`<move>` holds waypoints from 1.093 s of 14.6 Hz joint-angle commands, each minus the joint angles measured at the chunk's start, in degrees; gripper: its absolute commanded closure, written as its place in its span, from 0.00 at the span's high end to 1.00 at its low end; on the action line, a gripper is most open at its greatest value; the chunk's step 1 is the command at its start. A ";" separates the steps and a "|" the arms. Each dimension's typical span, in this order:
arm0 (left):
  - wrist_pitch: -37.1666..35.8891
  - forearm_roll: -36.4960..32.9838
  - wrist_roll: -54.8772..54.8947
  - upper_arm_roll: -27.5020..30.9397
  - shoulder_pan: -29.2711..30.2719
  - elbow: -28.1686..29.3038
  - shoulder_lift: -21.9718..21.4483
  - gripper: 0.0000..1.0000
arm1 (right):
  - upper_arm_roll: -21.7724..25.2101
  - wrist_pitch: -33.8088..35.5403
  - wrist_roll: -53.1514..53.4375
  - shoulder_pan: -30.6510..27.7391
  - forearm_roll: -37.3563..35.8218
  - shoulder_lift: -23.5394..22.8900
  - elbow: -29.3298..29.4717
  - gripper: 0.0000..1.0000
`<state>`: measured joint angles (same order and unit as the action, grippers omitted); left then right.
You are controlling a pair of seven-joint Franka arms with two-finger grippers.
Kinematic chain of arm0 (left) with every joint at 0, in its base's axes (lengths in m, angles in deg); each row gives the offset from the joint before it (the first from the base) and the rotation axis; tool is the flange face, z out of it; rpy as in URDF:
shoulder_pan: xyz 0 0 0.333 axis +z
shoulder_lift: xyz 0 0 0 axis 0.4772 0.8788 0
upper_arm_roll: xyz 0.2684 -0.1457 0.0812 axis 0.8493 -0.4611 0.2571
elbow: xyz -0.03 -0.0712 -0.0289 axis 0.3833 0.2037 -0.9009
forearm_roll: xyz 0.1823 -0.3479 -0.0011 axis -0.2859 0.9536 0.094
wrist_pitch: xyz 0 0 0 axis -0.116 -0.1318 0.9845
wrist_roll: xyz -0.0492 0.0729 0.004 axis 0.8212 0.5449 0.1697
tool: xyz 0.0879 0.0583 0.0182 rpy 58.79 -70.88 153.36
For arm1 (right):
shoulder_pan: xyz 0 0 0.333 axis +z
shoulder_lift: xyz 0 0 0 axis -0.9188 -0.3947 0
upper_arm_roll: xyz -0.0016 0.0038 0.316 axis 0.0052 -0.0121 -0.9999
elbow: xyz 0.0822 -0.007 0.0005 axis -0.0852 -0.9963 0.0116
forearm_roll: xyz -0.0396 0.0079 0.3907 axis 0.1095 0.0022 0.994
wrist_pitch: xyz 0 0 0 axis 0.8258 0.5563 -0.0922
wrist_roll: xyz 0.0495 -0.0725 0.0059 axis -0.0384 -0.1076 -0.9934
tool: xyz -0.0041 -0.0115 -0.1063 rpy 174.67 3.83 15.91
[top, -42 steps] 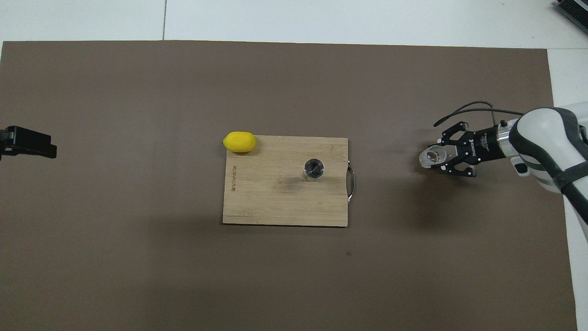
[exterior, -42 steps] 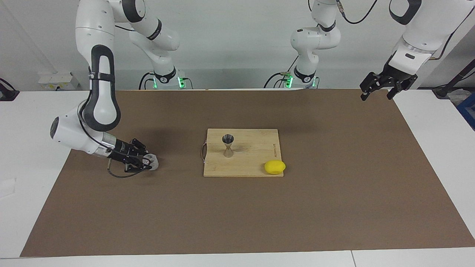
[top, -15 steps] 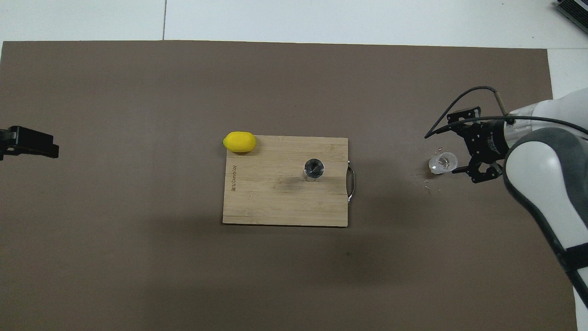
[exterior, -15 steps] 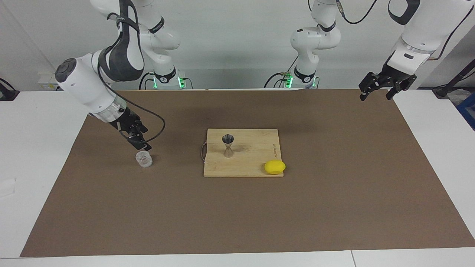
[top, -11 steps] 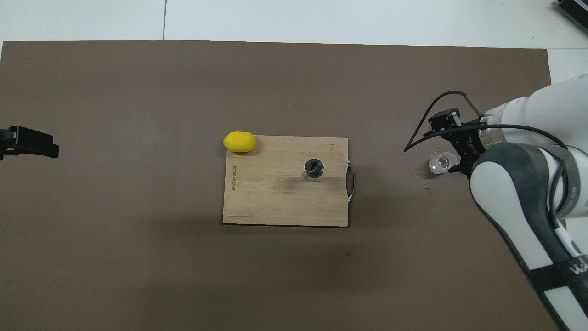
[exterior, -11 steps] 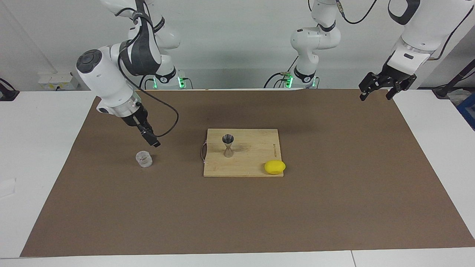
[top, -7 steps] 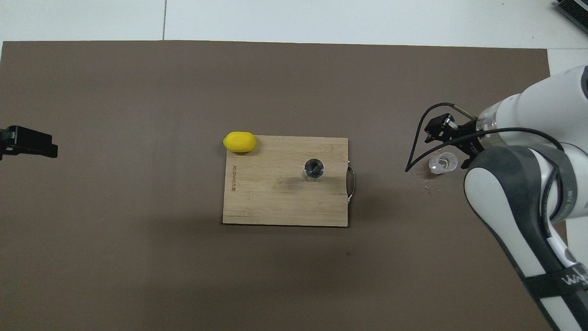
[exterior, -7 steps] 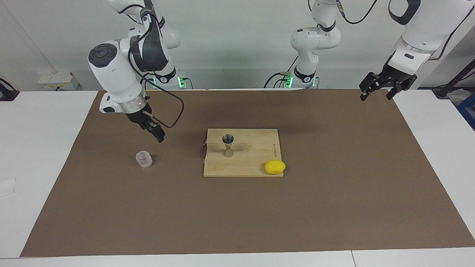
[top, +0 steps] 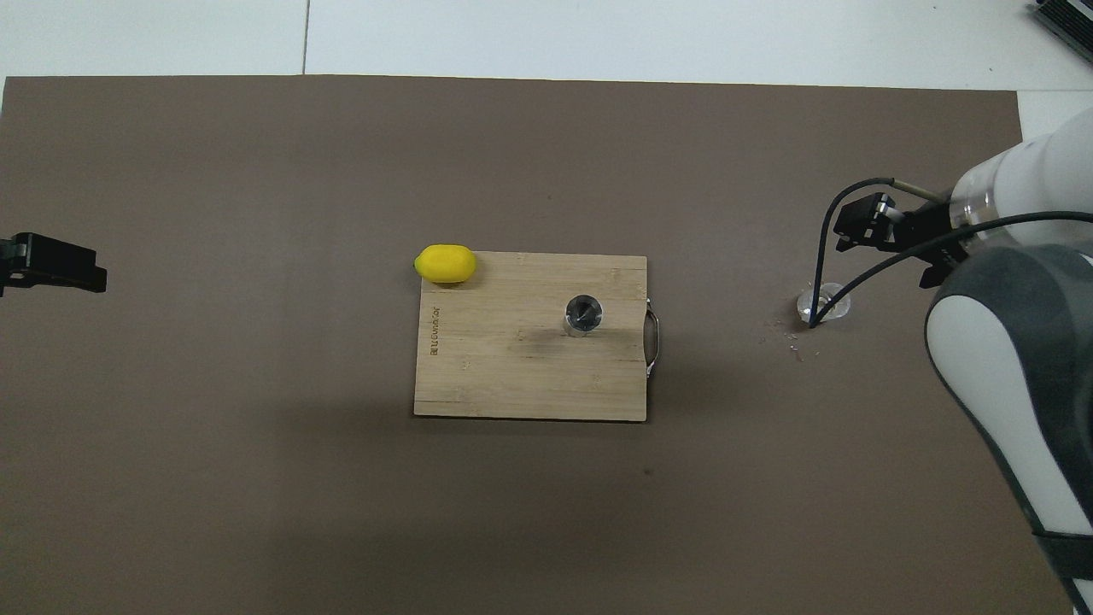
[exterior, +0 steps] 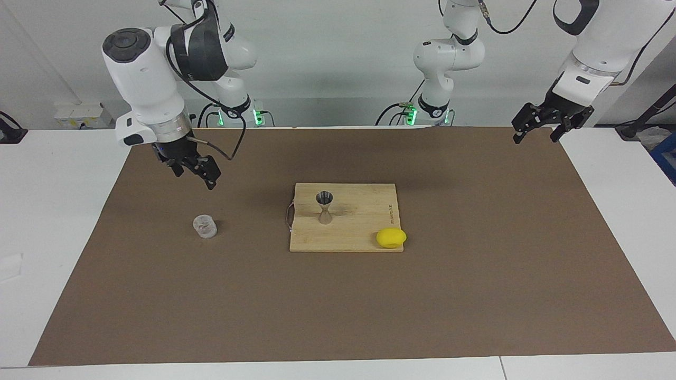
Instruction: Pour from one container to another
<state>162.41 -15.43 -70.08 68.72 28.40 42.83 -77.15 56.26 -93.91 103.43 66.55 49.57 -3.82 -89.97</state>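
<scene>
Lifted away from the tumbler (exterior: 205, 227), the right gripper (exterior: 194, 169) now hangs empty over the mat (exterior: 475, 295), jaws apparently spread. Tumbler stands upright toward the right arm's end. Jigger (exterior: 324, 207) stands on the board (exterior: 359, 232). Left gripper (exterior: 546, 124) waits, spread.

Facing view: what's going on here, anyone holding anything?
Nothing is held. The clear glass tumbler stands upright on the brown mat toward the right arm's end. The right gripper hangs open above the mat, apart from the tumbler. The steel jigger stands on the bamboo cutting board, with a lemon at the board's corner. The left gripper waits open over its end.
</scene>
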 commanded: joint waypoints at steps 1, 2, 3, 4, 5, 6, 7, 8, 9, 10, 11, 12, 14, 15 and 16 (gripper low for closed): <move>1.05 -0.66 -0.70 -0.12 0.28 1.52 -1.47 1.00 | -0.46 3.28 -2.22 -0.50 -1.29 -0.01 2.44 1.00; 0.96 -0.66 -0.70 -0.11 0.19 1.52 -1.47 1.00 | -0.46 4.25 -3.70 -0.50 -1.29 0.16 2.79 1.00; 0.96 -0.66 -0.70 -0.11 0.19 1.52 -1.47 1.00 | -0.20 5.13 -5.81 -0.59 -1.21 0.43 2.80 1.00; 0.96 -0.66 -0.70 -0.11 0.19 1.52 -1.47 1.00 | -0.02 5.23 -7.74 -0.59 -1.12 1.04 2.88 1.00; 1.05 -0.66 -0.70 -0.11 0.19 1.52 -1.47 1.00 | -0.02 5.31 -8.63 -0.59 -0.94 1.57 2.88 1.00; 0.96 -0.66 -0.70 -0.11 0.19 1.52 -1.56 1.00 | -0.02 5.75 -8.90 -0.68 -0.68 2.27 2.80 1.00; 0.96 -0.66 -0.70 -0.11 0.19 1.60 -1.48 1.00 | 0.07 6.19 -9.95 -0.68 -0.42 2.97 2.71 1.00; 1.05 -0.66 -0.70 -0.11 0.19 1.61 -1.47 1.00 | 0.07 6.37 -11.61 -0.76 -0.07 3.76 2.36 1.00; 1.05 -0.66 -0.70 -0.11 0.19 1.52 -1.47 1.00 | 0.07 6.72 -12.06 -0.59 -0.06 4.55 2.18 1.00; 1.05 -0.66 -0.70 -0.11 0.28 1.60 -1.47 1.00 | 0.07 7.50 -12.24 -0.59 -0.06 4.82 2.18 1.00; 1.05 -0.66 -0.70 -0.11 0.28 1.61 -1.56 1.00 | -0.02 8.38 -12.33 -0.59 -0.15 4.91 2.27 1.00; 1.05 -0.66 -0.70 -0.11 0.28 1.61 -1.56 1.00 | -0.02 9.43 -12.33 -0.50 -0.06 5.26 2.18 1.00; 1.05 -0.66 -0.61 -0.11 0.28 1.61 -1.56 1.00 | -0.02 10.06 -12.42 -0.59 -0.06 6.14 2.18 1.00; 1.05 -0.66 -0.70 -0.11 0.28 1.61 -1.56 1.00 | -0.02 10.23 -12.51 -0.68 -0.06 6.23 2.18 1.00; 1.05 -0.66 -0.70 -0.11 0.28 1.61 -1.56 1.00 | 0.07 10.24 -12.86 -0.68 -0.06 6.23 2.18 1.00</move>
<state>162.55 -15.43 -70.10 68.76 28.40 42.83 -77.21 56.45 -84.40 92.63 66.42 49.57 1.45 -87.24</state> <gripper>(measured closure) 0.000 0.000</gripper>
